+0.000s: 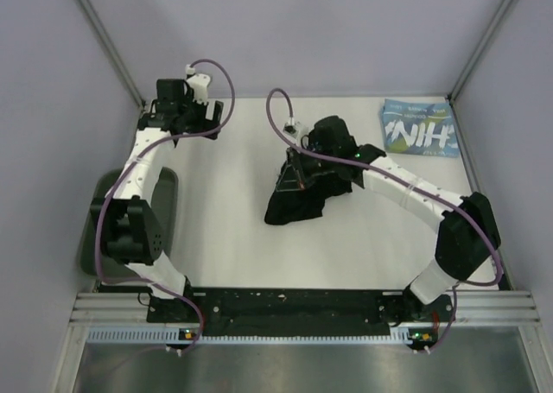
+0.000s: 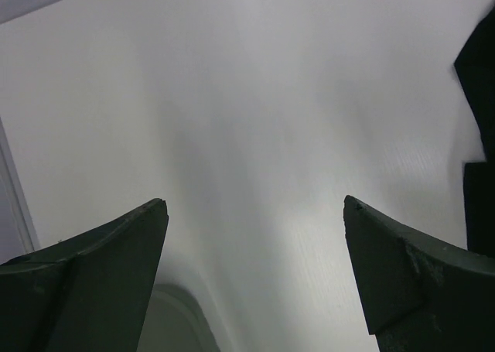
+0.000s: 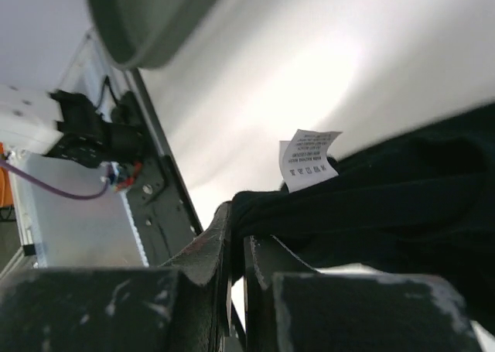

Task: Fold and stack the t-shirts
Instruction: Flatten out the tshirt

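Tray (image 1: 167, 199): dark green, near-left table edge; not in the way.
Right gripper (image 3: 238, 230): clamped on black shirt (image 1: 296, 194) edge; bunch partly raised, mid-table.
Risk: thin pinch near care label (image 3: 308, 160); cloth may slip and drop crumpled.
Left gripper (image 2: 255, 213): jaws wide, empty, far-left.
Blue shirt (image 1: 421, 127): folded, far-right corner.

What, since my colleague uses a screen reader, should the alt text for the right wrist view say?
The right end effector is pinched shut on an edge of the black t-shirt, whose white care label sticks up. Behind lie the white table and a dark green tray.
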Controlling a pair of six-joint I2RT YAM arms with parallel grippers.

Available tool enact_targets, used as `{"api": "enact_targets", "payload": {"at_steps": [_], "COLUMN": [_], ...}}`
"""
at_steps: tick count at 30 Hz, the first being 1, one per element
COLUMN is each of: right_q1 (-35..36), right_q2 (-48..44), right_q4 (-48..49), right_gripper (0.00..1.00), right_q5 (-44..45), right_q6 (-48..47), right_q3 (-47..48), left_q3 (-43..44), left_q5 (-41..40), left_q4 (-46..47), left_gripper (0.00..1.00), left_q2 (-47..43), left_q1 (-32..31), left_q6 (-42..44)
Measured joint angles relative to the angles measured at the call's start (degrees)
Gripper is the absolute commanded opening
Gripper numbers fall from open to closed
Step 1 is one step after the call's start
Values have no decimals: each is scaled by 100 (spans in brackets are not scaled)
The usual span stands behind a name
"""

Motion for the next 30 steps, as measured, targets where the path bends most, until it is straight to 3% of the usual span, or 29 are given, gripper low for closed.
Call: {"api": "enact_targets", "payload": {"at_steps": [8,16,21,26,30], "right_q1": [0,-4,-111,-271,-549], "right_q2": [881,2632,3008,3268,2647], "right_q4": [-188,111,2337,3484,4085], "right_gripper": [0,0,0,0,0], "right_q5": [-1113,-1941,-2175,-2044,-2197], "right_q6": [-48,330,1681,2192,2588], "right_q3": [2573,6465,6955,7602,6719], "left_q3": [0,42,44,52,55], "left_q5": [98,144,201,262,289], "left_q4": [127,175,179,181,195], "left_gripper": [99,99,99,99,99], "left_q2": [-85,-96,-164,-249,-289], "left_q1": [719,1147,1268,1390,1436], "left_q6": [55,61,61,66,90]}}
